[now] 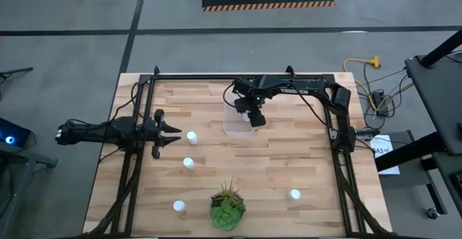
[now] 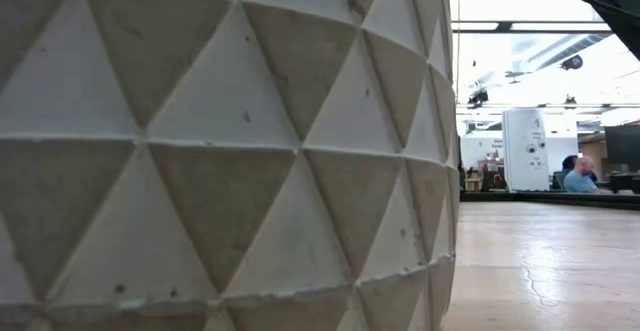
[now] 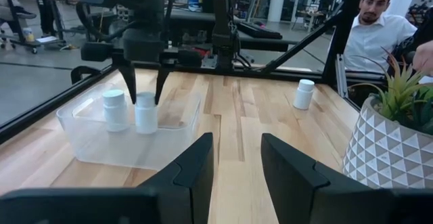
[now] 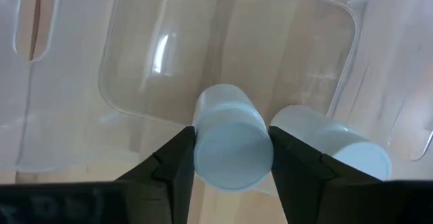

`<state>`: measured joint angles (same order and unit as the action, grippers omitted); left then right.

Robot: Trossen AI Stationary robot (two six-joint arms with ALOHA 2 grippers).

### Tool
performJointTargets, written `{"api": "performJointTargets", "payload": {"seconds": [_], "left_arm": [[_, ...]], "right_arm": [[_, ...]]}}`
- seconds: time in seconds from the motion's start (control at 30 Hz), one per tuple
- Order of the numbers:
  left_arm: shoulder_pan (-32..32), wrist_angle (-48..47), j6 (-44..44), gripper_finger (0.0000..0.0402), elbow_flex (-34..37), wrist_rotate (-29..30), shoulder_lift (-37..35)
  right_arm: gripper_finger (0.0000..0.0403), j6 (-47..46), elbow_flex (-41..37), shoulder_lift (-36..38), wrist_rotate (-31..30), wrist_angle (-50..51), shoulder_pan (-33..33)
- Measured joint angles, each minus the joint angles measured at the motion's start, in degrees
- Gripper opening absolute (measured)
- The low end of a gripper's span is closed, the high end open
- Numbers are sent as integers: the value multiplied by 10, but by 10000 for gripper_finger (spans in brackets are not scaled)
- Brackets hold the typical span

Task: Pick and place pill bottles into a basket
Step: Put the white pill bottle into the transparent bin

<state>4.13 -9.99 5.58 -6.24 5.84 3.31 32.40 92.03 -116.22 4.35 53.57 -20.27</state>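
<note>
Pale butcher-block planks make up the table [image 1: 289,159], which stands on a grey shop floor. The right gripper [image 4: 232,158] hangs over the clear basket [image 1: 229,127] near the table's far edge, its two fingers at the sides of an upright pill bottle [image 4: 231,143] just under the cap, and it is letting go of that bottle inside the bin. A second bottle [image 4: 331,143] stands right beside the first, already in the basket; the left wrist view shows the pair [image 3: 145,112] upright between the thin see-through walls. The left gripper [image 1: 170,133] waits raised over the left part of the table with its fingers drawn together and nothing between them. Four more bottles are out on the wood: one [image 1: 191,136] just beside the left gripper, one [image 1: 188,163] a little nearer the front, one [image 1: 178,206] by the front edge left of the green plant [image 1: 228,206], and one [image 1: 294,194] to the plant's right. These bottles look small, rigid and light, with smooth white plastic sides that are likely slippery, so a square pinch across the body just below the cap, as here, seems the safest hold. They are tall for their base and would probably tip if nudged. The plant's faceted pot [image 2: 220,151] fills the low view.
</note>
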Motion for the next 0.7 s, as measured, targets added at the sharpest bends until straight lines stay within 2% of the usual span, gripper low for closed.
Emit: {"api": "performJointTargets", "payload": {"seconds": [0.3,0.7], "left_arm": [[0,0,0,107,0,0,0],[0,0,0,107,0,0,0]], "right_arm": [[203,2,0,0,0,2,0],[209,3,4,26,0,9,0]]}}
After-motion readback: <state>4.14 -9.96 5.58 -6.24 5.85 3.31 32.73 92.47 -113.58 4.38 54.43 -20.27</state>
